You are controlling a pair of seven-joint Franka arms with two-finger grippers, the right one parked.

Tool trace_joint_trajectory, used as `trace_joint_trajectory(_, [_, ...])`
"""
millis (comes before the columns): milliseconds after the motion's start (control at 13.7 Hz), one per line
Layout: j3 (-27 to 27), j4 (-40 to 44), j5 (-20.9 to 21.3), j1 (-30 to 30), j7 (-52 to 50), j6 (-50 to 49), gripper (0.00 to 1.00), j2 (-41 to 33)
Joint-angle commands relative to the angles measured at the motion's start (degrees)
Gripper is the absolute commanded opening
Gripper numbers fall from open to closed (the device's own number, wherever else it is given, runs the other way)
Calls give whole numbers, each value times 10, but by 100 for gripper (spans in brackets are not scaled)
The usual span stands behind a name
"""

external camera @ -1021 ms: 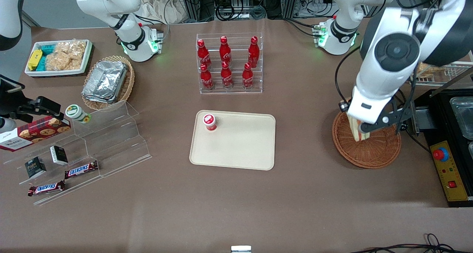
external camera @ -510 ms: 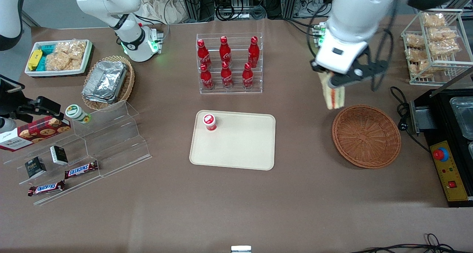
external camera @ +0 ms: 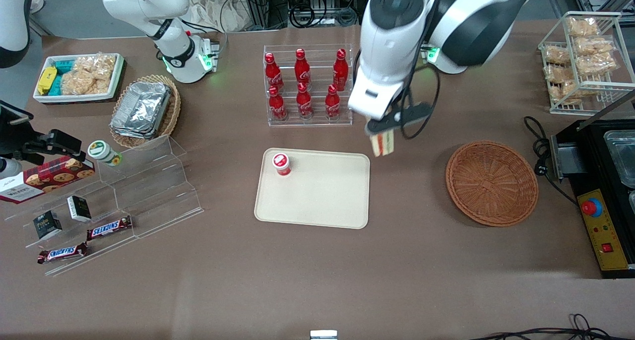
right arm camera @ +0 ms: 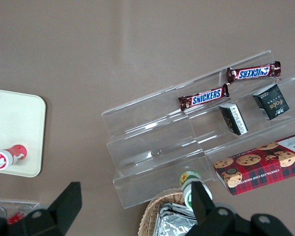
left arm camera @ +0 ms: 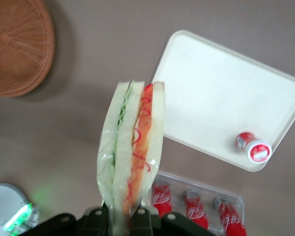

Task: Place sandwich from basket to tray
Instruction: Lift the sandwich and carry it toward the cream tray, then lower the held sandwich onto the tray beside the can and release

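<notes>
My left gripper [external camera: 381, 129] hangs in the air just off the tray's corner nearest the bottle rack, shut on the sandwich [external camera: 382, 143]. The sandwich [left arm camera: 132, 147] is a wrapped wedge of white bread with red and green filling, hanging down from the fingers [left arm camera: 140, 219]. The cream tray [external camera: 322, 201] lies flat in the middle of the table; its rim [left arm camera: 201, 147] also appears in the left wrist view. The reddish-brown wicker basket [external camera: 491, 182] sits toward the working arm's end and holds nothing; it shows too as the basket [left arm camera: 17, 46] in the wrist view.
A small red bottle [external camera: 281, 164] stands on the tray's corner. A clear rack of red cola bottles [external camera: 307, 87] stands farther from the front camera than the tray. A wire rack of snacks [external camera: 580, 57] and a black machine [external camera: 605, 191] sit at the working arm's end.
The gripper lifted the sandwich out of the basket and carried it sideways toward the tray. The basket is left empty.
</notes>
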Motion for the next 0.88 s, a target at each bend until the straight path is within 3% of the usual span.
trace_joint_trajectory(0, [-2, 8, 38, -13, -42, 61, 0, 81])
trace_joint_trajectory(292, [-1, 4, 102, -14, -68, 141, 0, 183])
trace_joint_trajectory(802, [7, 4, 169, -29, -101, 230, 0, 286])
